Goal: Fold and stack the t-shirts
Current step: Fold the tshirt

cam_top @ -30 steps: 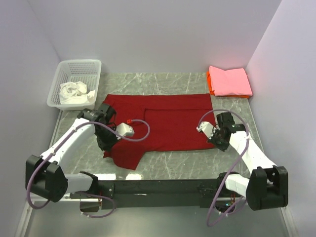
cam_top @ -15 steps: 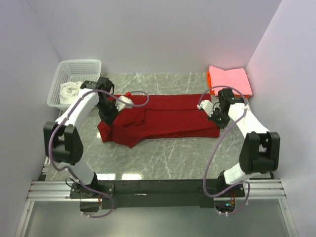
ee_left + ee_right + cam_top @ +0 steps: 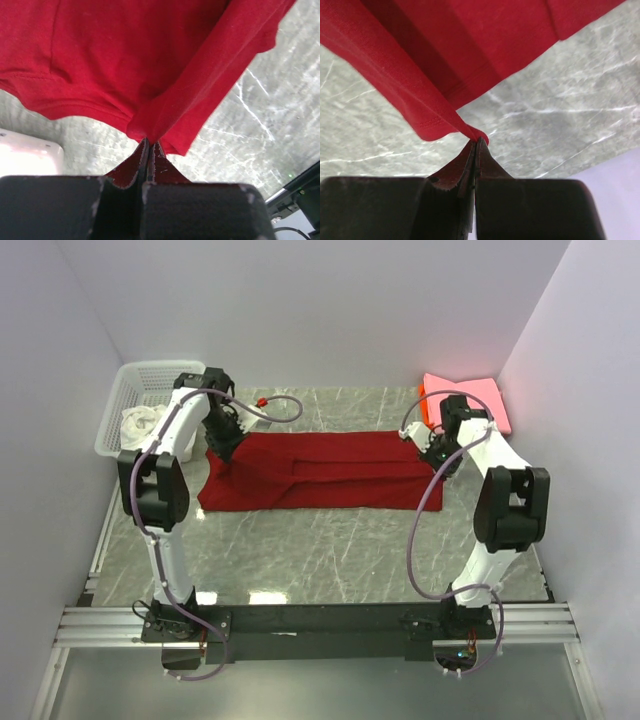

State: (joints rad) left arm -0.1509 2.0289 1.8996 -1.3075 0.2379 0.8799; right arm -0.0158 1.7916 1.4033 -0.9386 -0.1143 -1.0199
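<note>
Presently the deep red t-shirt (image 3: 320,472) lies as a long band across the bench, running left to right slightly beyond mid-depth, its near edge flat on the marble. Left gripper (image 3: 148,143): jaws closed, pinching a fold of the red cloth at the band's far left corner, just beside the basket. Right gripper (image 3: 477,143): jaws closed on a hemmed edge of the same shirt partway along its right end. The cloth is gathered to a point at each pinch. Pink t-shirt (image 3: 468,400): folded, at the far right corner of the bench, resting on an orange t-shirt (image 3: 423,400) of which only a strip shows along the left side. White lattice basket (image 3: 150,368): at the far left corner, with a white t-shirt (image 3: 145,426) crumpled inside. Red shirt and pink stack: near, whether touching cannot be told
</note>
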